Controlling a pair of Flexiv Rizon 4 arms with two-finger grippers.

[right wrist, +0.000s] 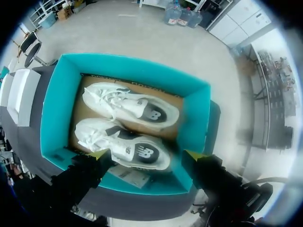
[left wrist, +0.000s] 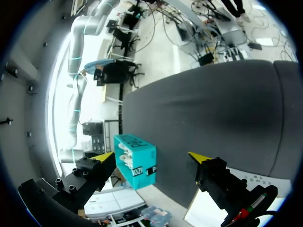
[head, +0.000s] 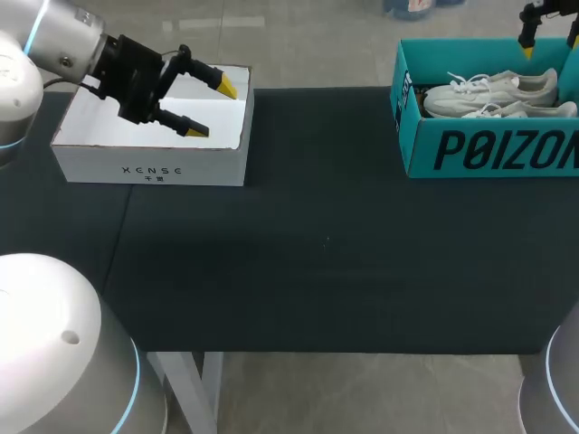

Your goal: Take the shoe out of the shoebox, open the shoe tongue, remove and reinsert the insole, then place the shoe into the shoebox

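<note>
Left gripper: held tilted over the open white cardboard box, fingers spread, empty.
Right gripper: poised above the teal cardboard shoebox, fingers wide apart, gripping nothing.
Sneakers: white lace-up pair, standing on their soles inside the shoebox.
Table: dark matte covering.

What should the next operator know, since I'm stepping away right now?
Left gripper open, empty, over the white box at the left of the table.
Right gripper open, empty, over the teal shoebox at the table's right.
Two white shoes lie side by side in it.
Done: nothing yet.
Left: take a shoe out, open the tongue, remove and reinsert the insole, return it.
</note>
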